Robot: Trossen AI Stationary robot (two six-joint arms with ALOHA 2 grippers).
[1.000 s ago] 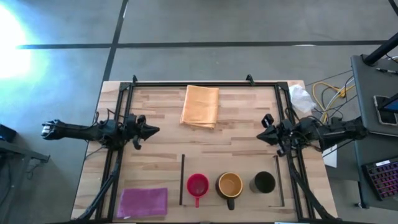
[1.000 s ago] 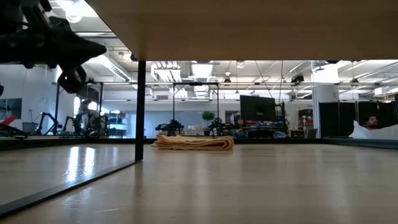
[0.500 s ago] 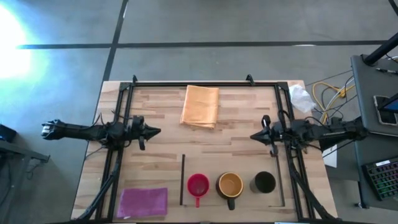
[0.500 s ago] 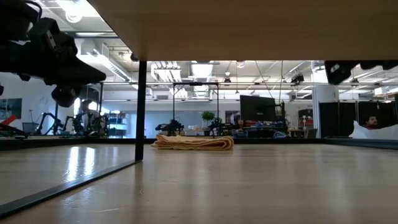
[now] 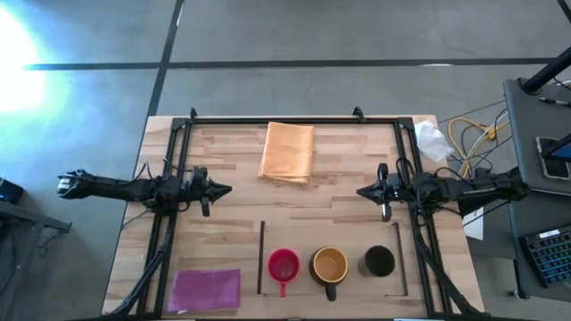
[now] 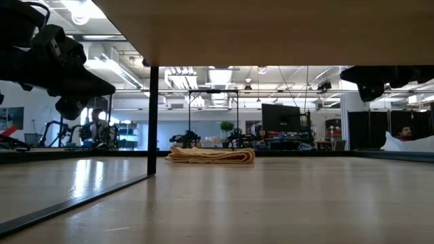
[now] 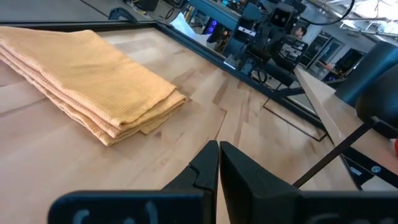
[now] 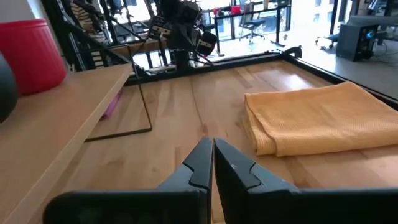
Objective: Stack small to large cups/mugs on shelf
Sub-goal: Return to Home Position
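Observation:
Three mugs stand in a row on the pale-wood shelf [image 5: 303, 234] at the table's near edge: a pink-red one [image 5: 284, 264], a dark brown one with a yellow inside [image 5: 329, 265], and a black one [image 5: 379, 260]. My left gripper [image 5: 227, 188] is shut and empty, level above the table's left half. It points toward the table's right. My right gripper [image 5: 359, 191] is shut and empty above the right half and points toward the left. Both are farther back than the shelf. The right wrist view shows the pink-red mug [image 8: 31, 53] on the shelf top [image 8: 81, 118].
A folded orange cloth [image 5: 287, 152] lies at the far middle of the table, between the two grippers and beyond them. A magenta cloth [image 5: 204, 290] lies at the near left. Dark frame rails [image 5: 169, 178] run along the table's left, right and far sides.
My right gripper has gone a little toward the table's left and has turned about its long axis; it now shows at the low view's upper right. My left gripper has come down a little. The mugs have stayed in place.

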